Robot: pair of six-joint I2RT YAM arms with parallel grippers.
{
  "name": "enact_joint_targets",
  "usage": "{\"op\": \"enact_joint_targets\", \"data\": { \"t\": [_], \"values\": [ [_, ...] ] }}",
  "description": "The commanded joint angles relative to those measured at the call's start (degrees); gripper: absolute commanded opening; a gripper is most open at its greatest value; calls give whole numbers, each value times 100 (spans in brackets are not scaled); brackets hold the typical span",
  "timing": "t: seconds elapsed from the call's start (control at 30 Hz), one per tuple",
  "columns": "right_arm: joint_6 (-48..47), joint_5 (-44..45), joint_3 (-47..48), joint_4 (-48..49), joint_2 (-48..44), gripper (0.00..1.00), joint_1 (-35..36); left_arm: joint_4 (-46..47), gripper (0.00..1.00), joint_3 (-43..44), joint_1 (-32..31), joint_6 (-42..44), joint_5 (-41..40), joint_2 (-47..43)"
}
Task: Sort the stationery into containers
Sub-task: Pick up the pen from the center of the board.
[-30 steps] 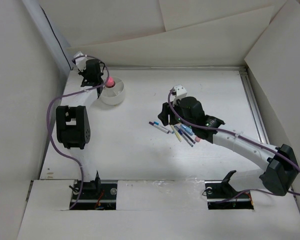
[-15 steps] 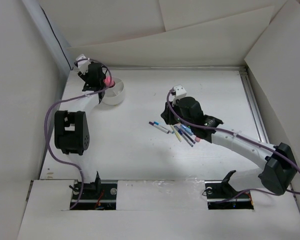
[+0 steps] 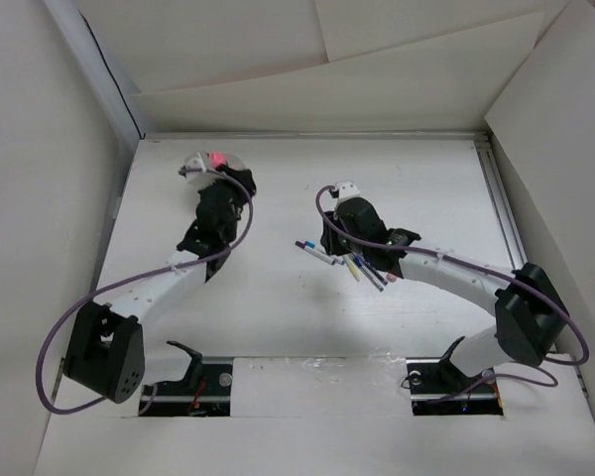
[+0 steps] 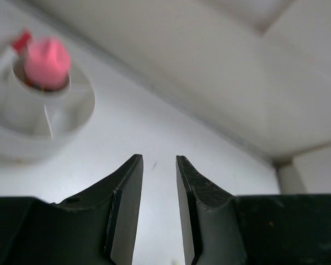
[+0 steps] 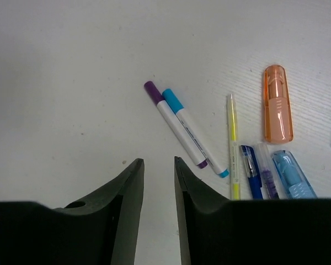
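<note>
Both arms reach in over the table, jaws slightly apart, empty.
Left gripper (image 4: 157, 160) points past cup (image 4: 83, 110) holding pink glue stick (image 4: 46, 62); right gripper (image 5: 158, 161) hangs above pens (image 5: 177, 127) lying on table (image 5: 71, 66).

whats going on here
A two-armed robot is sorting stationery into a white cup. A pink-capped glue stick already stands in it. The left fingers hover nearby, empty and slightly apart. The right fingers hang over loose pens on the table, holding nothing yet.
</note>
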Motion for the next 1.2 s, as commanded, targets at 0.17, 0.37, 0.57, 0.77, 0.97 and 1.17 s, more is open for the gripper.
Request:
{"op": "enact_joint_targets", "data": {
  "t": [0.17, 0.37, 0.57, 0.77, 0.97, 1.17],
  "values": [
    [164, -83, -306, -135, 333, 21, 45, 178, 22, -1098, -613, -460, 940, -156],
    [225, -207, -553, -13, 509, 43, 45, 117, 22, -1678, -613, -364, 1416, -709],
    [225, -207, -422, -12, 904, 52, 45, 2, 22, -2004, -613, -311, 1531, -1053],
    [225, -5, -255, -12, 1176, 56, 45, 64, 22, -2057, -613, -311, 1636, -1054],
    [225, -57, -131, 49, 1466, 56, -17, 178, 22, -2057, -613, -258, 1636, -921],
    [225, 109, -8, 49, 1599, 55, -17, 178, 22, -2057, -613, -258, 1575, -798]
  ]
}}
